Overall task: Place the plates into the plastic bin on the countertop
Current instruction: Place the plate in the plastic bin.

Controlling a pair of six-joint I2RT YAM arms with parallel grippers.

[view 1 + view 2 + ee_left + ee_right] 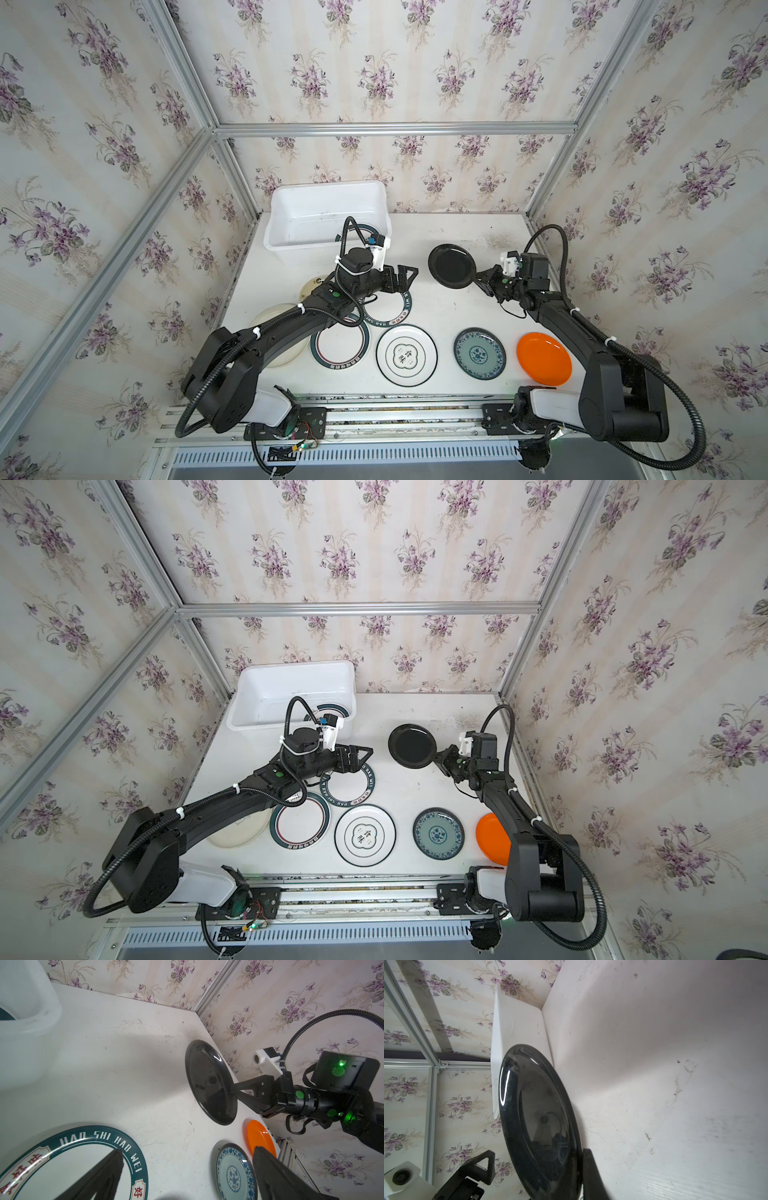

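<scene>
Round glossy black plate (452, 266): held above white countertop, a little right of its middle | right gripper (480, 279): pinching its rim | left gripper (406, 277): spread, empty

Shows 2 arms reaching forward, elbows bent. Sets left gripper (406, 278), jaws spread wide, just before the plastic bin's (291, 208) near right corner. Sets right gripper (477, 279) well right of the bin, pinched tight on the black plate's (451, 266) rim.
</scene>
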